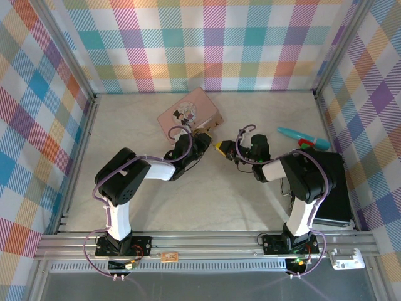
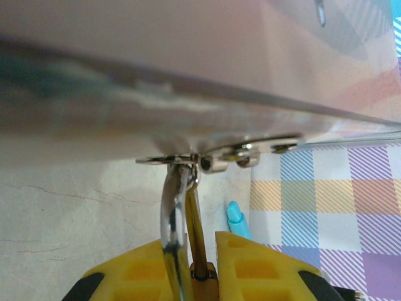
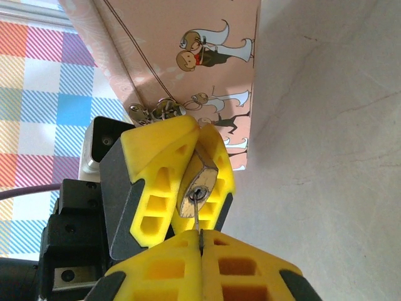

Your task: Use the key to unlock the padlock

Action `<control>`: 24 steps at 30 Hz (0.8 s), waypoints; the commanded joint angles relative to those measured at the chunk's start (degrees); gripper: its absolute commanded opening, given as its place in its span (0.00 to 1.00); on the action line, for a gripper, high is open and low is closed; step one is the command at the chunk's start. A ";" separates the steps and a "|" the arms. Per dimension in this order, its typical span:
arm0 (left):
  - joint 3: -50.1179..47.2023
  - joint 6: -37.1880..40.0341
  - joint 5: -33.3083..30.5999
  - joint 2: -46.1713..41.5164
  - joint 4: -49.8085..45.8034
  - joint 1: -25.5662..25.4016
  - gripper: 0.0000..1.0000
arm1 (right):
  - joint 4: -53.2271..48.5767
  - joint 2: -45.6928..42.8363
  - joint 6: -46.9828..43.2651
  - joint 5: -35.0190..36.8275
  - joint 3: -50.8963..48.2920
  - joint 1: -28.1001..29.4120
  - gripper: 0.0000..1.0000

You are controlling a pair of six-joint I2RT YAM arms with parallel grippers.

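Looking down from above, I am seeing the left gripper (image 1: 202, 143) and the right gripper (image 1: 226, 148) meeting tip to tip just on the near side of the tin (image 1: 190, 113). My worry is the key (image 3: 198, 214). It is a mere sliver, and a twist off its axis could bend it, slip it out of the pinch, or drag the tin along.

In the left wrist view, the left jaws are pinching the padlock (image 2: 202, 285) by its body. Its shackle (image 2: 171, 219) is running up through the tin's clasp (image 2: 216, 155).

In the right wrist view, the right jaws are pressing together on the key. Its tip is sitting in the keyhole, directly ahead of them.
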 commanded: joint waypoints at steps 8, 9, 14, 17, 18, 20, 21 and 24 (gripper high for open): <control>1.18 -2.87 1.34 -0.60 4.85 -2.32 0.00 | 3.94 0.94 2.54 0.87 0.85 1.12 0.00; 0.93 -2.90 1.47 -0.87 4.72 -2.32 0.00 | 3.27 1.09 2.25 0.81 1.27 1.04 0.00; -0.45 -2.48 1.14 -2.51 4.02 -2.73 0.00 | 1.55 2.53 1.25 0.24 3.44 0.99 0.00; -0.60 -2.71 1.84 -2.44 4.93 -2.82 0.00 | 2.57 3.52 2.69 0.15 4.05 0.94 0.00; -0.51 -2.84 2.27 -2.33 5.17 -2.87 0.00 | 2.63 3.62 2.89 0.08 4.35 0.94 0.00; -0.41 -3.08 3.03 -2.11 6.40 -3.09 0.00 | 1.27 3.44 2.05 -0.68 5.22 0.94 0.00; -0.36 -3.37 3.49 -1.97 6.82 -3.11 0.00 | -1.18 3.29 0.09 -1.24 6.10 0.95 0.00; -0.09 -4.47 4.44 -2.19 5.42 -3.03 0.00 | -10.78 1.48 -9.50 0.60 7.11 1.21 0.00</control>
